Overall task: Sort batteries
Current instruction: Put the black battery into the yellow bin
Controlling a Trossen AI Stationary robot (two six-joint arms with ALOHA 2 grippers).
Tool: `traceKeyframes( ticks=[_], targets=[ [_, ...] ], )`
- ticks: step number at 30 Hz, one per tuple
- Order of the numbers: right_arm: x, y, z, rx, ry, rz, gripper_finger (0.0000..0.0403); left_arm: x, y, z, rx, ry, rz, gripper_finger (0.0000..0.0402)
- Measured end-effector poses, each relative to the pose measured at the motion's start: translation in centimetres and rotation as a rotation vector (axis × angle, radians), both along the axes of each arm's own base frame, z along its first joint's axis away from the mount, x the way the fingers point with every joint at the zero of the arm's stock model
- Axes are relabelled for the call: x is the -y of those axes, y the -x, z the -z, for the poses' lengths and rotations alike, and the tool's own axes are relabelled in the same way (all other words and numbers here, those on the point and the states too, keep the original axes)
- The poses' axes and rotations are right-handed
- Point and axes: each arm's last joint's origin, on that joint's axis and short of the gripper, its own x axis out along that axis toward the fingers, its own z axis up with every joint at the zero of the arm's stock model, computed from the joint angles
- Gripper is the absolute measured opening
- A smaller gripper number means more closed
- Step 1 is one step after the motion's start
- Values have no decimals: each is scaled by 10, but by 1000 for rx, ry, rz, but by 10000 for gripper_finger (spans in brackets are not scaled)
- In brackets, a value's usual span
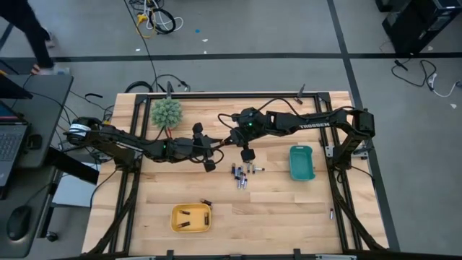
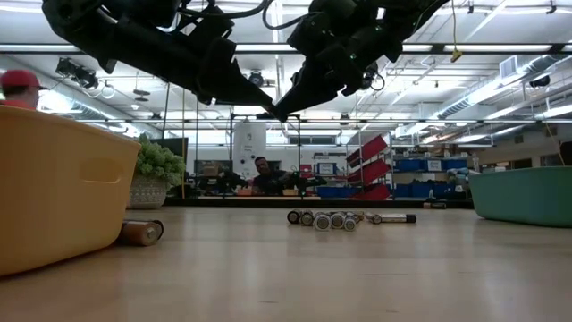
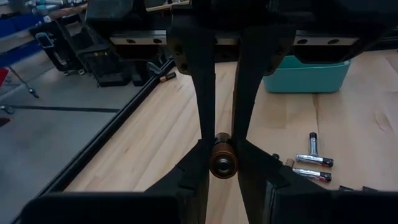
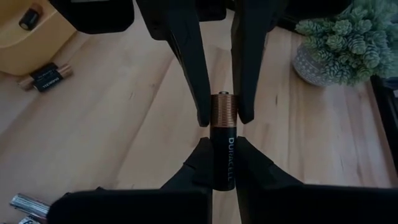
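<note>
1. In the right wrist view, a Duracell battery [image 4: 224, 146] is clamped between the right gripper's [image 4: 224, 163] own fingers [image 4: 198, 163]. It is a slim cylinder with a black body, white lettering along its length and a copper band at the far end.
2. Its long axis runs straight out along the right gripper's fingers, copper end and small terminal nub pointing away from the wrist.
3. The left gripper [image 4: 217, 115] reaches in from the opposite side, and its two fingers [image 4: 186, 56] are closing on the copper band, but only the right gripper is clamped on the cell so far.
4. The left wrist view shows the battery [image 3: 223, 160] end-on, a round copper face between the left gripper's [image 3: 222, 158] fingers [image 3: 205, 93], its axis pointing at that camera.
5. From above, the two grippers meet in the air over the middle of the table [image 1: 274, 217], the left gripper [image 1: 210, 165] just beside the right gripper [image 1: 247, 154].
6. On the table below, a cluster of loose batteries [image 1: 241, 175] lies near the centre, some dark, some silvery, pointing various ways.
7. Nearer the front edge is a yellow tray [image 1: 191, 218] holding a few dark cells, with one battery [image 1: 206, 201] lying just outside its rim.
8. A teal tray [image 1: 302, 163] stands towards the right side.
9. A spiky green plant [image 1: 167, 112] stands at the back left of the table.
</note>
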Motion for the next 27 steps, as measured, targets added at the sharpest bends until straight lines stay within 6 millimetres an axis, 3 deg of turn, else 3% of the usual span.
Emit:
traceKeyframes(
  ticks=[6,18,24,27],
  targets=[
    [0,0,0,1,2,-8,31,0,0,0,-5,-9,-2,17],
    [4,11,-3,-74,-38,39,99,13,9,-11,9,-2,-13,17],
    [14,27,-12,-135,-47,73,118,45,21,-33,-97,201,85,17],
    [24,32,-12,-154,-48,99,118,71,30,-47,-293,336,163,17]
  ],
)
